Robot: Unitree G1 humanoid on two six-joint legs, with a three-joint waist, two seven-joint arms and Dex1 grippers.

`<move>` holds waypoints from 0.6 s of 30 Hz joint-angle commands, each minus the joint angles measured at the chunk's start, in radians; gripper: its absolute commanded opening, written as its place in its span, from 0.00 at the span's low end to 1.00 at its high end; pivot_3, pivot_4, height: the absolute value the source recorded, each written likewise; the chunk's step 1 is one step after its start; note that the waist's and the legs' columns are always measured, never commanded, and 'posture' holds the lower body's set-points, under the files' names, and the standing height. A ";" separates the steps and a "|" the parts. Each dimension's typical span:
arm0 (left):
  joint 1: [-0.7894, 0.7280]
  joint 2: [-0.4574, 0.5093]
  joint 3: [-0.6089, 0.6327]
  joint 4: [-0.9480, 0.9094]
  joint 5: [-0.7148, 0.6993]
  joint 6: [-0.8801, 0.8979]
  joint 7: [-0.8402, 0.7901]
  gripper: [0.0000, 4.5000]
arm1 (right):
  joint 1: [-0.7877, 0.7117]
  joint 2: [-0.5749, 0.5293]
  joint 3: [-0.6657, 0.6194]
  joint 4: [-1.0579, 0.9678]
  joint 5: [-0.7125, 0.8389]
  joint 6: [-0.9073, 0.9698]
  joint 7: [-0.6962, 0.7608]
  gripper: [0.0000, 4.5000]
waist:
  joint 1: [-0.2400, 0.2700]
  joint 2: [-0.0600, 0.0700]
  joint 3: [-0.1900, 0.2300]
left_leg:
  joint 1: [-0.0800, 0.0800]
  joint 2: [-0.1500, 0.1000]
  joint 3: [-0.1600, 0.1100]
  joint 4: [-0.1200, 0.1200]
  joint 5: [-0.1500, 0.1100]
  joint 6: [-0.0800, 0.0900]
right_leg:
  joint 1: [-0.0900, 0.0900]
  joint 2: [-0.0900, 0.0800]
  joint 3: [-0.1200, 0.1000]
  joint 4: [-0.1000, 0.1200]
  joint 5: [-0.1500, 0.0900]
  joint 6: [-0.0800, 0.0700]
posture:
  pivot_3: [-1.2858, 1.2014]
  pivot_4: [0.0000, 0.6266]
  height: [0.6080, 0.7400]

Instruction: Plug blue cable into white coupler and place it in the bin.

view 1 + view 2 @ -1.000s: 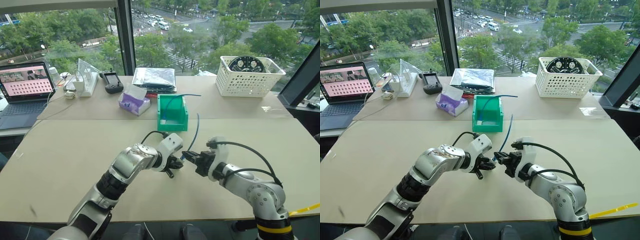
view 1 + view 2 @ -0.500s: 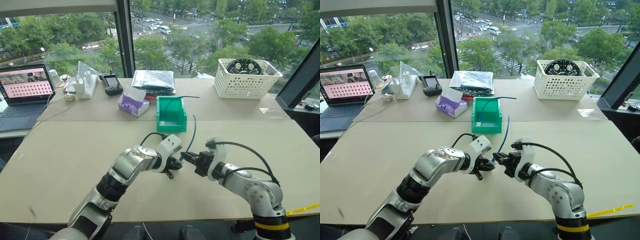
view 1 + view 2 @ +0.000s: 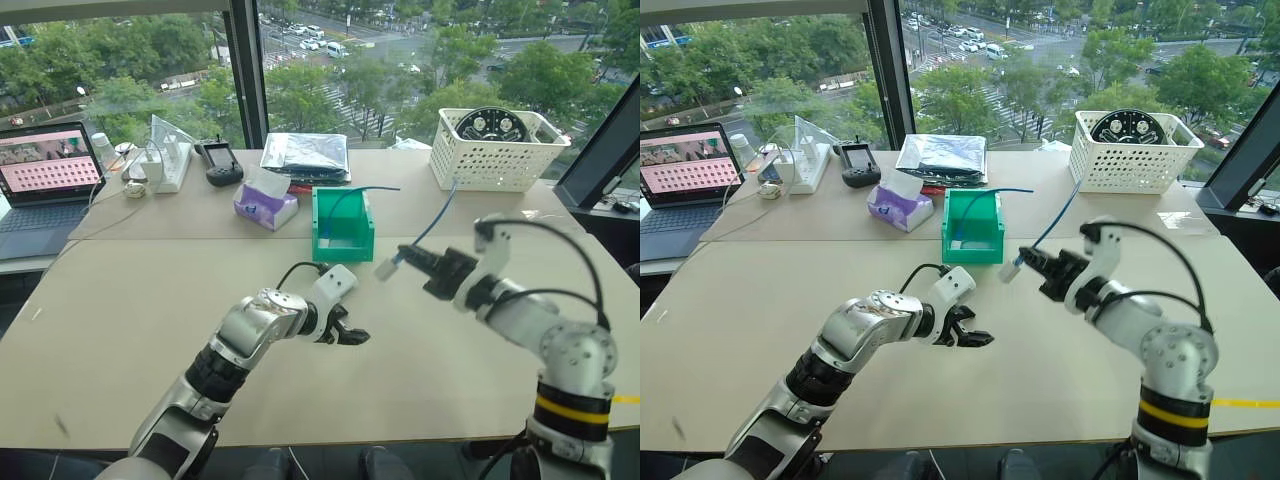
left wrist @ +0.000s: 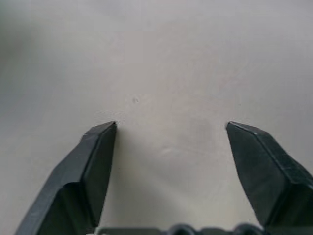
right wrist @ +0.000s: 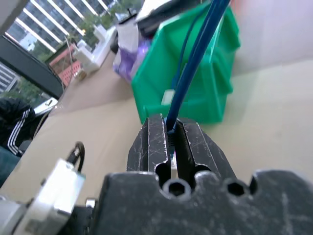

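Right end effector [image 3: 408, 259] clamped on thin blue cable [image 3: 432, 222] (white coupler [image 3: 386, 269] on its tip), left end effector [image 3: 352, 337] spread wide, empty

Right gripper [image 5: 171, 139] has its two black fingers pinched tight on the blue cable [image 5: 195, 58], which runs up and away past the green bin [image 5: 215, 78], with a purple tissue pack [image 5: 128, 56] beside the bin and the beige table [image 5: 274, 122] underneath.
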 commanded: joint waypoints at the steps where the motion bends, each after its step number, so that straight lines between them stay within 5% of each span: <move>1: 0.013 0.028 0.095 -0.073 -0.049 -0.096 -0.056 0.96 | -0.129 -0.036 0.007 0.056 0.011 -0.008 0.022 0.00 | -0.003 0.001 0.003 | 0.000 0.000 0.000 0.000 0.000 0.000 | 0.000 0.000 0.000 0.000 0.000 0.000 | 0.52 0.24 0.97; 7: 0.045 0.042 0.227 -0.077 -0.054 -0.194 -0.020 0.96 | -0.344 -0.033 0.192 0.355 -0.275 -0.200 0.217 0.00 | -0.004 0.002 0.004 | 0.000 0.000 0.001 0.000 0.000 0.000 | 0.000 0.001 0.000 0.000 0.000 0.000 | 0.52 0.24 0.97; 13: 0.076 0.030 0.304 -0.116 -0.041 -0.232 0.055 0.96 | -0.561 0.044 0.341 0.898 -0.600 -0.538 0.421 0.00 | -0.003 0.002 0.005 | 0.000 -0.001 0.002 0.000 0.000 0.000 | 0.000 0.001 0.000 0.000 0.000 0.000 | 0.52 0.24 0.97; 18: 0.102 0.019 0.326 -0.144 -0.029 -0.233 0.122 0.98 | -0.685 0.102 0.328 1.200 -0.716 -0.713 0.509 0.38 | -0.001 0.003 0.005 | -0.002 -0.001 0.001 -0.002 0.000 0.000 | -0.002 0.000 -0.001 0.001 0.001 0.000 | 0.52 0.24 0.97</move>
